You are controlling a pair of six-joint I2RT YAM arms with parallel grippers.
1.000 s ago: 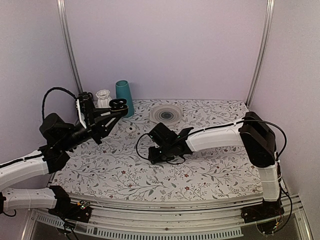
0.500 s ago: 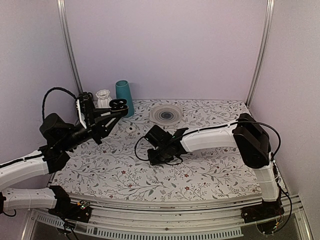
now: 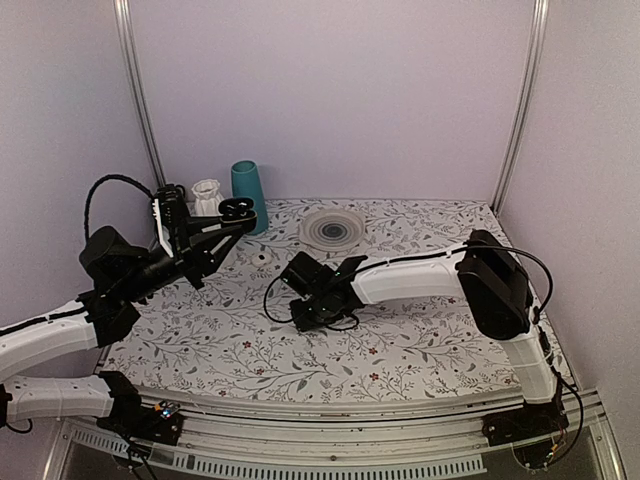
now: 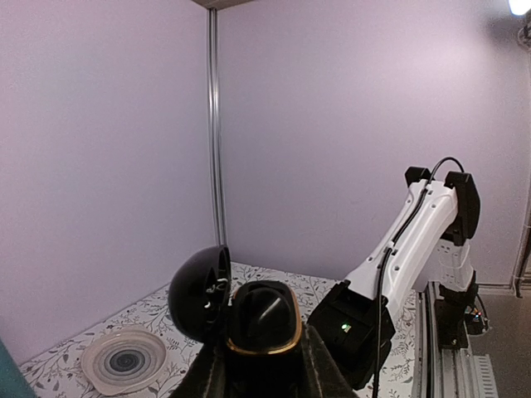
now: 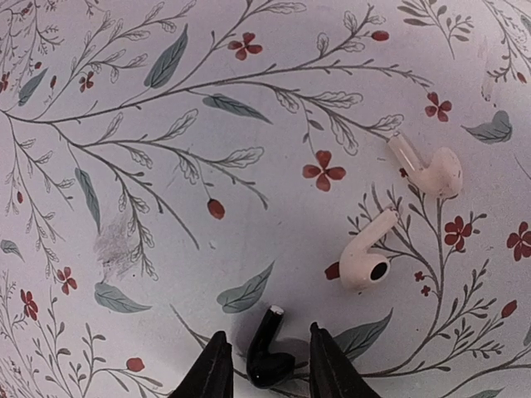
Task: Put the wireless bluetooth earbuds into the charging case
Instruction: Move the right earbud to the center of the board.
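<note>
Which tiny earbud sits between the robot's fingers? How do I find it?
Find the flowery cloth under the right gripper, then look between its two dark fingers. The black earbud lies there on the cloth. It is the only shiny dark one; the two white earbuds nearby are pale.

Top view: illumination is even and diffuse. The surface (image 3: 420, 345) is bright, with only faint, soft shadows beneath the arms (image 3: 410, 275). The frame posts (image 3: 135, 90) lean outward at the picture edges — wide-angle distortion.

Left wrist view: a lamp (image 4: 521, 7) flares in the upper right corner. The glossy charging case (image 4: 253, 319) shows dull highlights, and the left claw (image 4: 264, 377) at the bottom edge is dark and out of focus.

Right wrist view: bright and sharp — a small soft shadow lies beside the black earbud (image 5: 267, 352).
</note>
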